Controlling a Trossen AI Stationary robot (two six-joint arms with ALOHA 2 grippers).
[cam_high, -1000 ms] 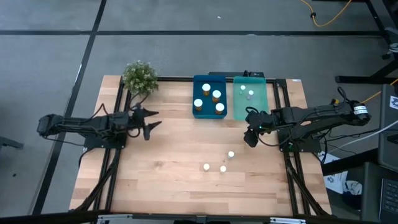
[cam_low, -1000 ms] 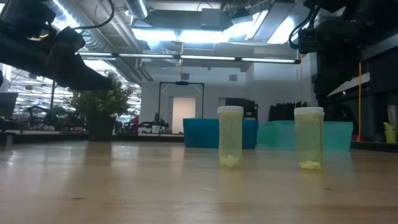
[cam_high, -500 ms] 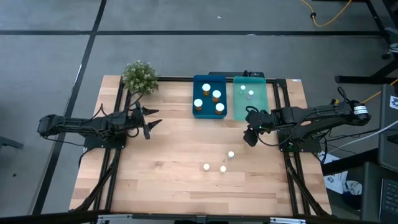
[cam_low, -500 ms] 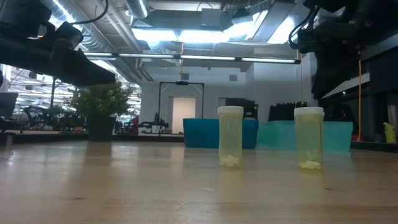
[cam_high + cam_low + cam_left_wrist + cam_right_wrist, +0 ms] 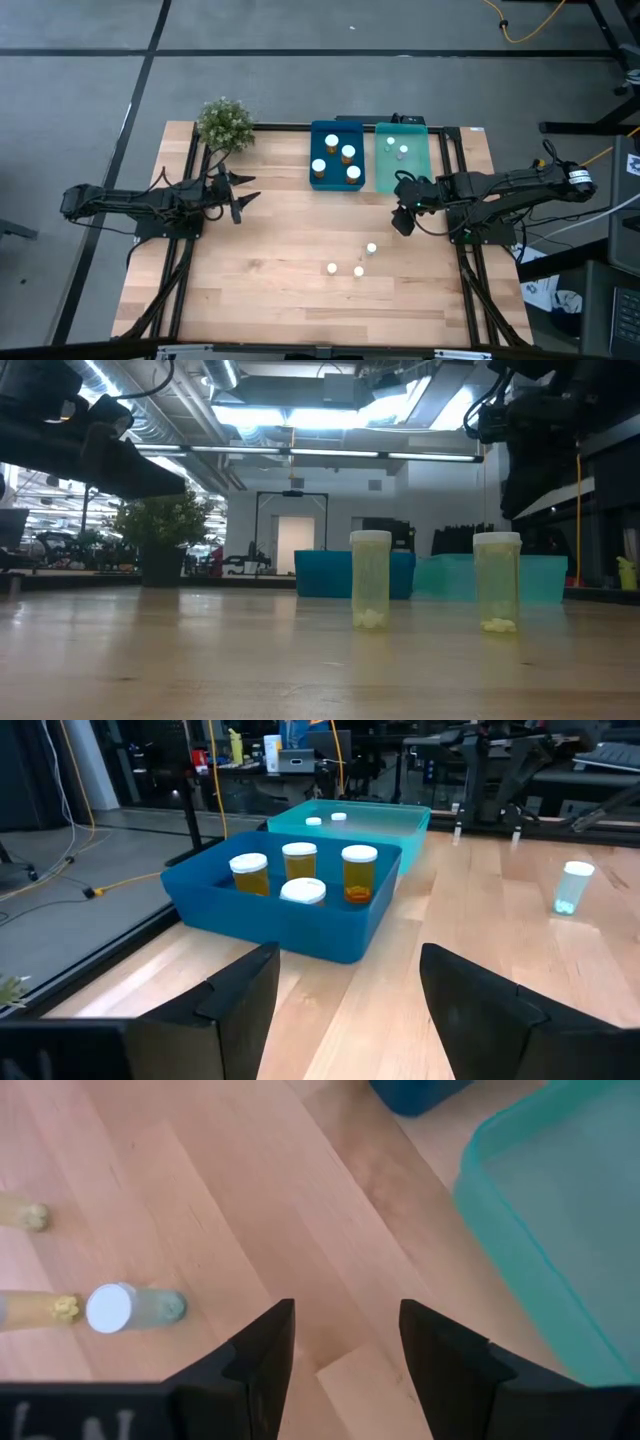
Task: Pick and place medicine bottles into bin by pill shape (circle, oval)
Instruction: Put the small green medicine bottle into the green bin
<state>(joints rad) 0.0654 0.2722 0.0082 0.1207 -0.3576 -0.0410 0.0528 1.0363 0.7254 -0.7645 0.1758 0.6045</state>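
Change: since a second ago the left arm has risen slightly; over the last half second nothing shifts.
Left gripper (image 5: 238, 194): fingers spread apart, empty, above the table left of the dark blue tray (image 5: 337, 183).
Right gripper (image 5: 402, 214): fingers parted, empty, just in front of the teal tray (image 5: 428, 165).
Dark blue tray: four amber bottles (image 5: 360, 873) standing inside.
Teal tray: two pale bottles (image 5: 403, 151) inside.
Loose bottles: three pale bottles (image 5: 371, 249) upright on the table (image 5: 260, 280), in front of the trays.
Plant (image 5: 224, 124): far left corner.
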